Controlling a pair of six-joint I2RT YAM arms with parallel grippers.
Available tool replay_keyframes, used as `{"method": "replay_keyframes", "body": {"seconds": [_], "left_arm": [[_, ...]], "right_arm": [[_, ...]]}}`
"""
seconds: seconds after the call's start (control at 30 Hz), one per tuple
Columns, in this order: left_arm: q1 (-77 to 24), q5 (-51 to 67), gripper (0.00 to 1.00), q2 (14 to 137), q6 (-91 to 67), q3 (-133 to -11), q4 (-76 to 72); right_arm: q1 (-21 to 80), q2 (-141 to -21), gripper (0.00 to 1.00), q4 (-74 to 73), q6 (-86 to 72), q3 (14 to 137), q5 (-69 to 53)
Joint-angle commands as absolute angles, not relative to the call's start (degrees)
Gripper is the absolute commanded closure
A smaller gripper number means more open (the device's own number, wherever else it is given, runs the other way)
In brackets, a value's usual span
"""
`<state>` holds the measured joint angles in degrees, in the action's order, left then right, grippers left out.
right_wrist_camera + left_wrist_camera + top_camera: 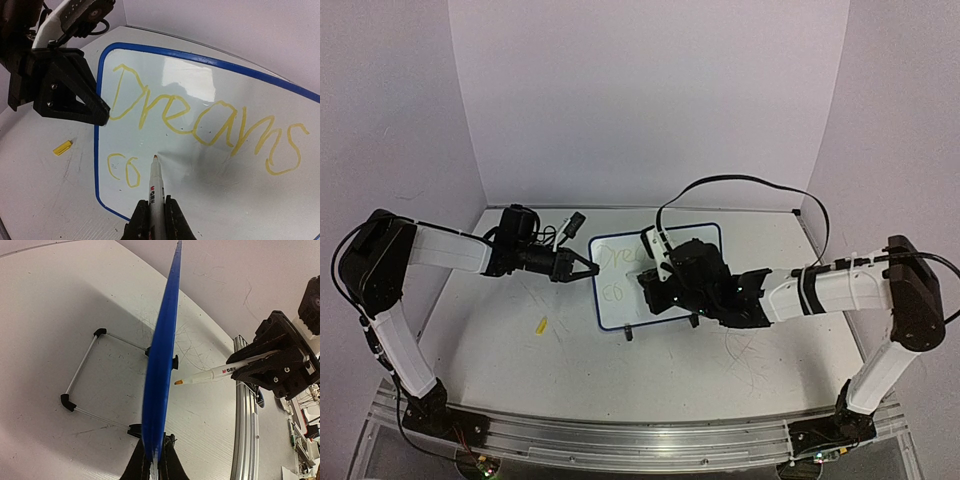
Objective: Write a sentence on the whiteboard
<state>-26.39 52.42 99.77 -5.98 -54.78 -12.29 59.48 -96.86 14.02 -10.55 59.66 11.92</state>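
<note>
The whiteboard with a thin blue rim stands tilted on its wire stand at mid-table. Its face carries yellow writing: "Dreams" on the top line and "Co" below it. My left gripper is shut on the board's left edge, seen edge-on in the left wrist view. My right gripper is shut on a white marker, whose tip sits at the board face just right of "Co". The marker also shows in the left wrist view, its tip close to the board.
A small yellow marker cap lies on the scuffed tabletop left of the board; it also shows in the right wrist view. Purple walls enclose the table. A metal rail runs along the near edge.
</note>
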Motion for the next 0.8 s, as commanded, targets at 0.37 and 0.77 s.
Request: {"method": "replay_keyframes", "body": {"seconds": [0.37, 0.77], "left_arm": [[-27.1, 49.7, 1.0, 99.9, -3.0, -57.5, -9.0], [-27.2, 49.6, 1.0, 100.1, -2.9, -57.6, -8.9]], "right_arm": [[59.5, -100.1, 1.0, 14.7, -9.2, 62.3, 11.8], [59.7, -100.0, 1.0, 12.4, -10.3, 61.5, 14.4]]}}
